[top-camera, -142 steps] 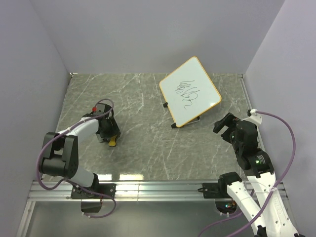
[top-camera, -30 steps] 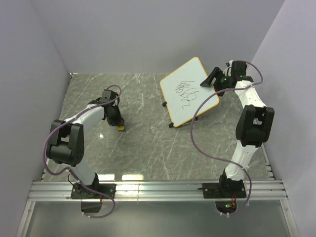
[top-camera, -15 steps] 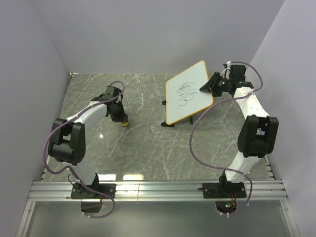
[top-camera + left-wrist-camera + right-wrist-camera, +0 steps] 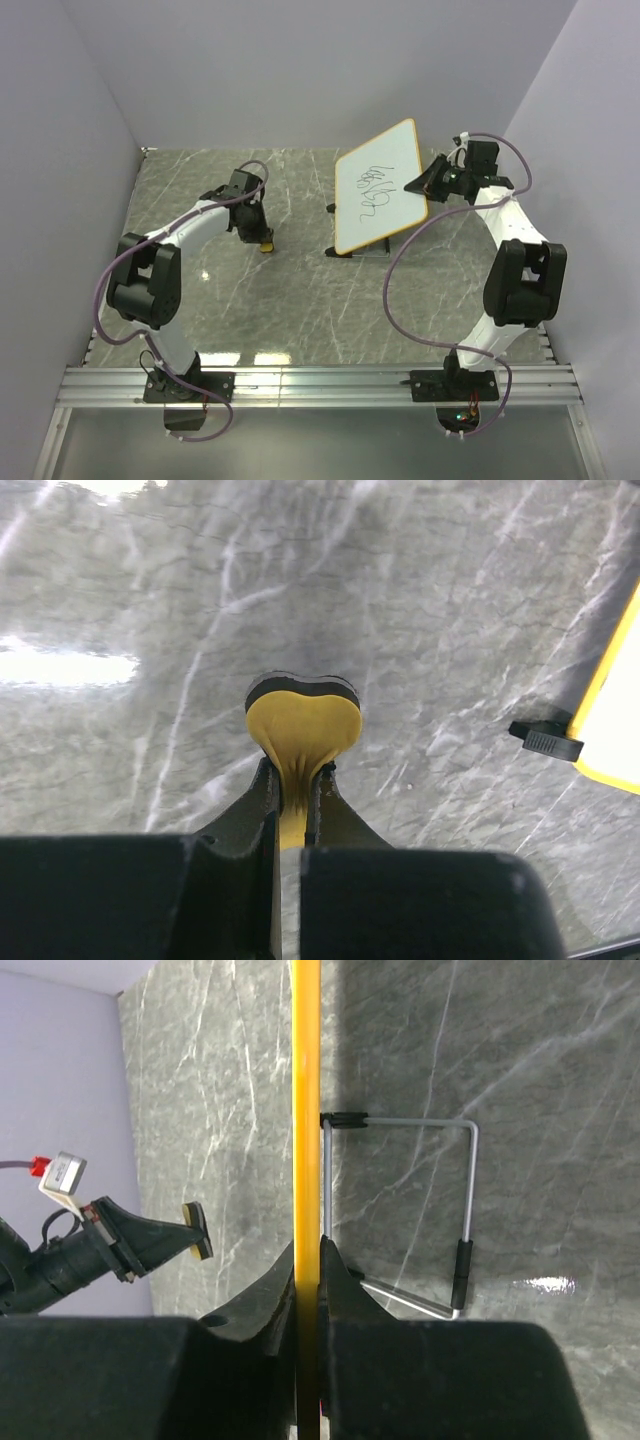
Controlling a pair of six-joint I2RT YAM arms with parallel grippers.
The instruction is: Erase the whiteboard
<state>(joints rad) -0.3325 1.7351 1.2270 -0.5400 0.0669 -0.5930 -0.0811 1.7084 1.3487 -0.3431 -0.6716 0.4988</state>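
With the right gripper (image 4: 308,1256) clamped on the whiteboard (image 4: 384,160) edge, sweep the eraser (image 4: 302,718), pinched in the left gripper (image 4: 292,785), flat across the scribbles (image 4: 375,190).

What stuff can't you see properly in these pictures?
Top view: the scribble on the whiteboard is too small to read.
Right wrist view: the board shows only its yellow edge, so its writing face is hidden; the right hand covers its near end.
Left wrist view: the picture's right edge cuts off most of the board; the left hand hides the lower part of the yellow eraser.
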